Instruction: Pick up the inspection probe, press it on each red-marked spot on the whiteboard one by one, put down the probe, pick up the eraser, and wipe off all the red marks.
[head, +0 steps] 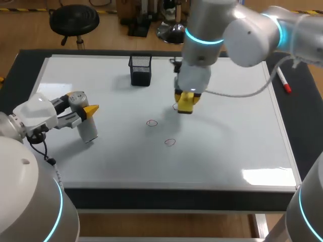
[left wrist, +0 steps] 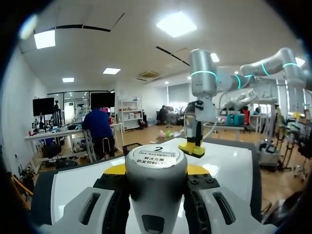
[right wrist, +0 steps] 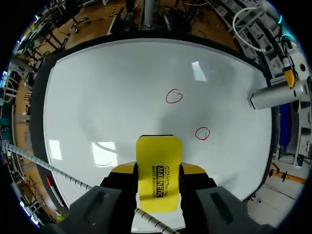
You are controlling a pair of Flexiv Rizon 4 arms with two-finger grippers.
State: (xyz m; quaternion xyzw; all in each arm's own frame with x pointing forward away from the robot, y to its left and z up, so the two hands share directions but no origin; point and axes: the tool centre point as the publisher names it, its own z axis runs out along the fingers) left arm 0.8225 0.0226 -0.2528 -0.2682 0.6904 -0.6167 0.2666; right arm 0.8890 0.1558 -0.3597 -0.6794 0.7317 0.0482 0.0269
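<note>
A dark worktop point(head: 309, 136) frames the whiteboard point(head: 116, 161); a bright patch of light glares at its near-right corner.

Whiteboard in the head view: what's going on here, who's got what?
Both arms are holding something. The left gripper is shut on the grey inspection probe, which is tilted at the left side of the whiteboard. The right gripper is shut on the yellow eraser and has it in the air above the middle of the board. Two red circles, and, are unwiped just in front of the eraser. A black mesh cup stands at the far side.
</note>
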